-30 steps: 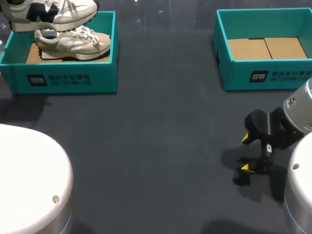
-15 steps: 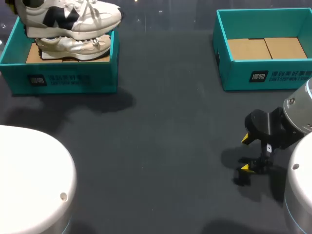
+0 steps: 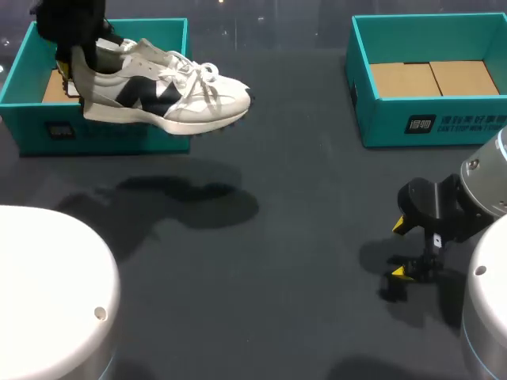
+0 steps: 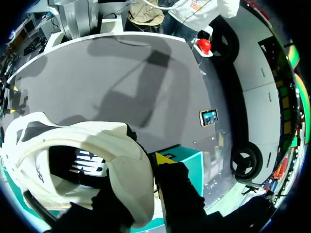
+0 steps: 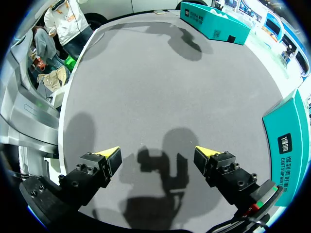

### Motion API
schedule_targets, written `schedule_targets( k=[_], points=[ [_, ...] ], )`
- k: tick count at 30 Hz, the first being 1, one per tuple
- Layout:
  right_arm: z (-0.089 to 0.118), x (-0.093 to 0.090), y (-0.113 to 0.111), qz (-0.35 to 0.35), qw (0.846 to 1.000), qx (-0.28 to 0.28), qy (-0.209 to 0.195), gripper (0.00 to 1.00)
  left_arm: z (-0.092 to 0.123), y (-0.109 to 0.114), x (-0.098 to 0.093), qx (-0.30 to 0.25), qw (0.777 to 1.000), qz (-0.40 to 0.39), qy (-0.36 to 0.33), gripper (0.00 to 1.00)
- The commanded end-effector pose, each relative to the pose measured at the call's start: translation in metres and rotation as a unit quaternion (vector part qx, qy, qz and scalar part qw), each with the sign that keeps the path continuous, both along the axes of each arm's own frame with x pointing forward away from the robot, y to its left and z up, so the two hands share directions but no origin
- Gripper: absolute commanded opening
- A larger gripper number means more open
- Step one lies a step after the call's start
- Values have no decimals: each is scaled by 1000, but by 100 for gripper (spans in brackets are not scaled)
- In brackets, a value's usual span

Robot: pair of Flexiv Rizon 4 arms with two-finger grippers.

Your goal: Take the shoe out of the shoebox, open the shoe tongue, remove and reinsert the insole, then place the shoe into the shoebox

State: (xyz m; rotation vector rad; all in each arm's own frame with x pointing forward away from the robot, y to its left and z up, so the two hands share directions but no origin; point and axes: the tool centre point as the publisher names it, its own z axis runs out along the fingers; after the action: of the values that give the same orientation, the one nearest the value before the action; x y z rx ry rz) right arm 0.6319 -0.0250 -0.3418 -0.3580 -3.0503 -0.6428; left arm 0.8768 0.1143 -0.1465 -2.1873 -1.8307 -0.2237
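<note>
The left gripper (image 3: 70, 47) pinches the heel of the white and navy shoe (image 3: 162, 99). In the left wrist view one yellow fingertip (image 4: 163, 158) presses on the outside of the heel collar, and the other finger seems to sit inside the shoe opening. The shoe hangs in the air, sole down, with its toe pointing away from this gripper toward the table's middle. The left shoebox (image 3: 40, 131) lies just under and behind the gripper, and the shoe's shadow (image 3: 190, 198) falls on the dark table (image 3: 261, 261) below.

The right gripper (image 3: 402, 249) hovers low over the table with its fingers spread wide and holds nothing. The right shoebox (image 3: 444, 123), with its cardboard floor showing, sits well apart, beyond this gripper.
</note>
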Motion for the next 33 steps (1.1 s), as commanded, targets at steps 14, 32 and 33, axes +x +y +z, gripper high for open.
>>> schedule_targets(
  k=[14,32,33],
  points=[
    [1,-2,0,-1,1000,-1,-1,100,-32,-47,-49,16,1000,6,-16,0],
    [1,-2,0,-1,1000,-1,-1,100,-69,-101,-93,34,999,1,-10,0],
    [1,-2,0,-1,1000,-1,-1,100,-69,-101,-93,34,999,1,-10,0]
  ],
)
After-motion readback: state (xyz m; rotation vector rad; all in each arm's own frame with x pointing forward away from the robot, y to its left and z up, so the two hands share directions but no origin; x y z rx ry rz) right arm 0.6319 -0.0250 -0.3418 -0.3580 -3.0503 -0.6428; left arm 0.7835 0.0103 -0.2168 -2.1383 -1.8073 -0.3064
